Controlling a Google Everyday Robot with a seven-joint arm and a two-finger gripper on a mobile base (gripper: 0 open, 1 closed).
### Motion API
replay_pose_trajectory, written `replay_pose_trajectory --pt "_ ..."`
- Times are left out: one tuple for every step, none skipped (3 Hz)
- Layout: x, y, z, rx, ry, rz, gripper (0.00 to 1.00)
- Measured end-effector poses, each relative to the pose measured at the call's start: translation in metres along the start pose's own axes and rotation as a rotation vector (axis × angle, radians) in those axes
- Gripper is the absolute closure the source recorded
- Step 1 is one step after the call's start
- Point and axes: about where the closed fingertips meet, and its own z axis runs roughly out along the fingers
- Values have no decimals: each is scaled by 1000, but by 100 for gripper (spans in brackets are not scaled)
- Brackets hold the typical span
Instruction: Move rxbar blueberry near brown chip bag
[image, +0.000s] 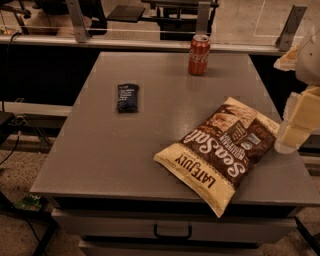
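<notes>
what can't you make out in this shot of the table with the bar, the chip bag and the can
- rxbar blueberry: camera view, the wrapper text is too small to read.
- gripper: at the right edge of the camera view, beside the brown chip bag, partly cut off by the frame edge.
- Coca-Cola can: its far side is hidden by the can itself.
- table: the patch under the bag is covered by the bag.

The large crinkly brown chip bag (220, 150) lies on the grey flat table (115, 150). Well left of the bag and behind it lies the small navy-wrapped rxbar blueberry (128, 97). Behind the bag stands the red metal soda can (199, 55). Just right of it hangs the cream blocky gripper (295, 131).
</notes>
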Motion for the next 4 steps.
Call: replay_pose_trajectory --pt "0 0 0 0 0 0 0" --pt "0 -7 0 20 -5 15 0" --pt "-5 -32 18 12 35 66 0" --pt "-24 -69 51 -24 52 160 0"
